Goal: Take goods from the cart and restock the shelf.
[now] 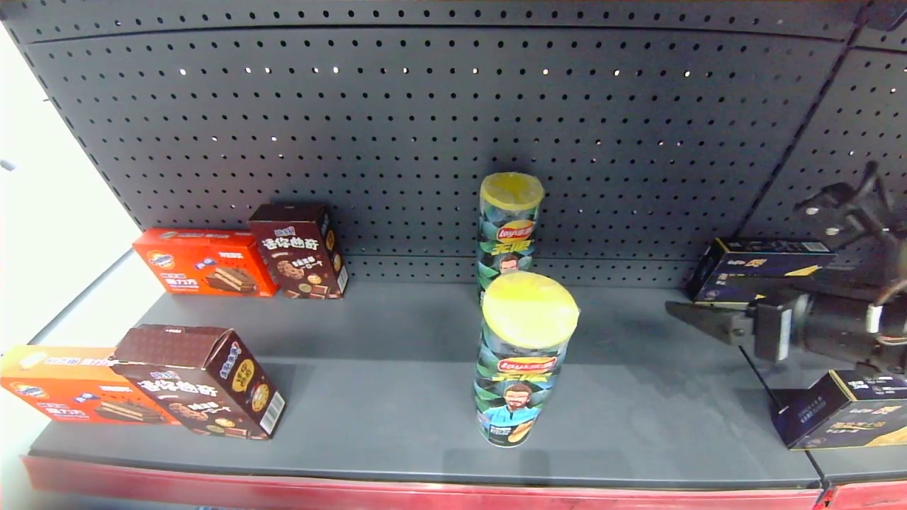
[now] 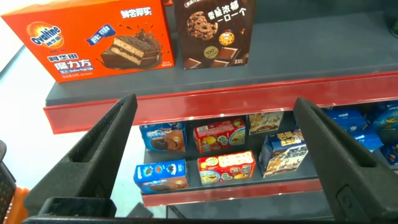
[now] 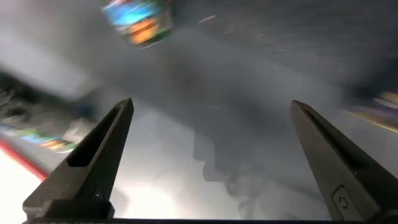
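the right tool (image 3: 211, 104) was released, its fingers spread wide with nothing between them, and hung low over the shelf (image 1: 397, 382) off to the right of the front chip can (image 1: 523, 368), pointing toward it. the left tool (image 2: 216, 99) was likewise spread and empty, out in front of the shelf and well to the left of that can, facing the orange wafer box (image 2: 99, 37) and the brown cookie box (image 2: 214, 31) at the shelf's front edge. the rear chip can (image 1: 509, 227) stood upright straight behind the front chip can, against the pegboard. two dark blue boxes (image 1: 758, 265) sat farther right of the front can, past the right tool.

with both tools empty, the step in hand looked like going to the cart for the next item. to do it well, the right tool should draw straight away from the front chip can, staying above the dark blue boxes, since a sideways brush could topple the tall can.
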Robot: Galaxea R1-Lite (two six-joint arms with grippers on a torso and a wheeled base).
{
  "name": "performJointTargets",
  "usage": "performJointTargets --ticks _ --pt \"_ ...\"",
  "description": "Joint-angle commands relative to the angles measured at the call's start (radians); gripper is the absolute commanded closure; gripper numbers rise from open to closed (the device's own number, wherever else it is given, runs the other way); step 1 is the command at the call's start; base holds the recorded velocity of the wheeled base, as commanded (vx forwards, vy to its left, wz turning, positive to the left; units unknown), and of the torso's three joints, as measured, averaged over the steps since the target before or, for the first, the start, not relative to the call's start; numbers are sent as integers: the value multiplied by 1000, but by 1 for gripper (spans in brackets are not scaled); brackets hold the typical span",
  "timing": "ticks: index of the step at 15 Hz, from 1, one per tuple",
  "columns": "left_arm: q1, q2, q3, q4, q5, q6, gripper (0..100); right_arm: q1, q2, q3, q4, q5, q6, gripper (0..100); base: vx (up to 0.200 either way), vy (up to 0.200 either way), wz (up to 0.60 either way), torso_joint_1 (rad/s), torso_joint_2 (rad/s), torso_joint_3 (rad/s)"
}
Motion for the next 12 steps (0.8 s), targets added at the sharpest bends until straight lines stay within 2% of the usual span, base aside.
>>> performJointTargets --ticks 1,3,4,5,6,7,8,9,10,12 --pt "0 1 0 0 0 2 0 -298 -434 215 10 -16 -2 0 0 0 0 0 0 0" --pt "-1 1 0 1 0 2 0 -343 -624 379 11 -48 0 0 0 0 0 0 0 0" --pt "-1 1 0 3 0 2 0 -338 -809 518 42 -53 0 0 0 0 0 0 0 0" --pt "0 1 0 3 0 2 0 -343 -920 581 96 -45 -2 0 0 0 0 0 0 0" --pt "0 1 0 1 0 2 0 -337 -966 603 126 -45 -2 0 0 0 0 0 0 0" --pt "0 1 0 0 0 2 0 -346 -1130 640 245 -57 1 0 0 0 0 0 0 0" --pt "0 1 0 0 0 2 0 -355 -1182 650 292 -65 3 0 0 0 0 0 0 0" --pt "0 1 0 1 0 2 0 -361 -1205 704 289 -86 15 0 0 0 0 0 0 0" --pt "0 1 0 1 0 2 0 -361 -1205 739 229 -94 18 0 0 0 0 0 0 0" --pt "0 1 0 1 0 2 0 -361 -1204 742 246 -109 26 0 0 0 0 0 0 0"
